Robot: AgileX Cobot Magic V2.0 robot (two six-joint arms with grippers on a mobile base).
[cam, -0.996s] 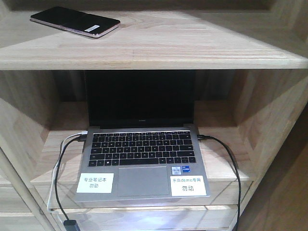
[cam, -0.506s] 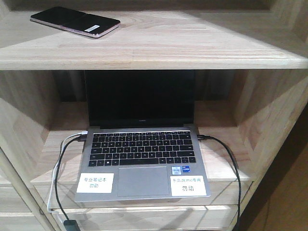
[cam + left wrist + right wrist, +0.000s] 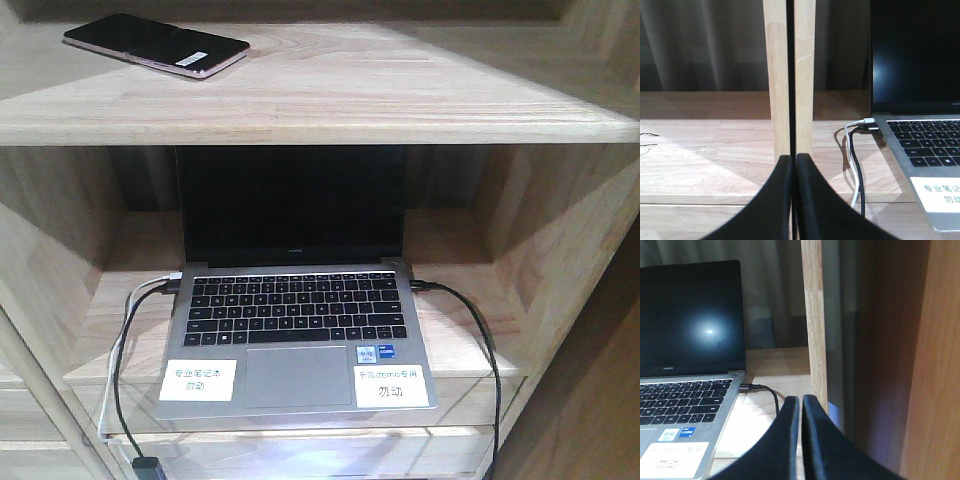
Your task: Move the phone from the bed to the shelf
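Note:
The phone (image 3: 155,44), a thin glossy black slab with a pinkish edge and a white barcode sticker, lies flat on the pale wooden shelf (image 3: 400,90) at its far left. No gripper is near it there. In the left wrist view my left gripper (image 3: 793,159) is shut with nothing in it, facing a wooden upright. Seen from the right wrist, my right gripper (image 3: 800,400) is also shut and empty, beside another upright. The bed is out of view.
An open grey laptop (image 3: 295,330) with a dark screen sits in the compartment below the shelf, with cables (image 3: 125,350) plugged into both sides. Wooden uprights (image 3: 789,75) (image 3: 814,320) stand just ahead of each gripper.

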